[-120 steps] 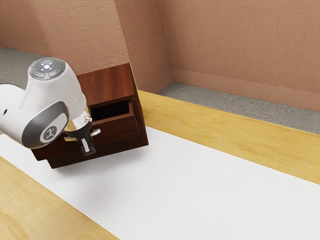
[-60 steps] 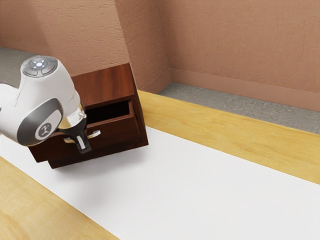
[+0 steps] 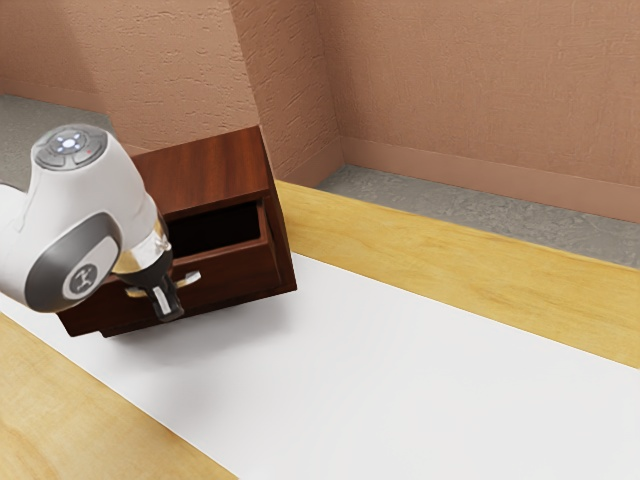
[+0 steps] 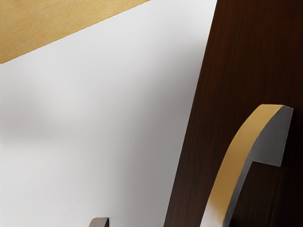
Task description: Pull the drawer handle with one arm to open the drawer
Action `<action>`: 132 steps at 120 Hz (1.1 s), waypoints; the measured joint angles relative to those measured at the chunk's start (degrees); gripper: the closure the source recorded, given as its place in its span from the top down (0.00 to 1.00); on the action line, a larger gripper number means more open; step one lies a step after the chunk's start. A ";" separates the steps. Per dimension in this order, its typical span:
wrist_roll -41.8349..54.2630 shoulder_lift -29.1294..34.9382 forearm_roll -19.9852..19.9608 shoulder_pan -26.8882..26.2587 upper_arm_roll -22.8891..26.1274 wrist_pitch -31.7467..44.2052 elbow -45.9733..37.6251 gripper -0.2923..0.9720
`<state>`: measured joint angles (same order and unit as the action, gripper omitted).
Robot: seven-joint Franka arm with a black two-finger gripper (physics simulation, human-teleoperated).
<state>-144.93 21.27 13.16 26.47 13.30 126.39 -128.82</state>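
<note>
A small dark-wood cabinet (image 3: 215, 170) stands on a white sheet (image 3: 400, 380) that runs along the wooden bench (image 3: 450, 270), close to the bench's far edge and toward the exterior view's left. Its single drawer (image 3: 235, 265) is partly out: a dark gap shows above the drawer front, and the front stands a little proud of the cabinet body. The white robot arm (image 3: 75, 230) reaches in from the exterior view's left and sits low in front of the cabinet, with its black jaws pointing down right at the drawer handle (image 3: 187, 277). This placement suits the task, since a pull along the drawer's own line of travel needs the hand level with the handle and squarely before it. The arm's bulk hides much of the contact, so I cannot tell whether the jaws are closed on the handle or only rest against it. In the wrist view the handle (image 4: 246, 165) is very near the hand: a pale, tan-and-grey curved bar arching off the glossy, dark red-brown drawer front, with white sheet beside it. The drawer looks about halfway drawn, by my judgement, with more travel left.
</note>
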 joint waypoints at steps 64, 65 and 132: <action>0.22 2.62 -1.13 0.18 1.74 0.75 -2.83 0.36; 0.21 2.65 -1.12 0.20 1.80 0.76 -2.84 0.36; -1.03 4.95 -0.91 0.34 3.72 1.04 -4.27 0.37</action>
<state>-145.96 26.22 12.25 26.81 17.02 127.43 -133.09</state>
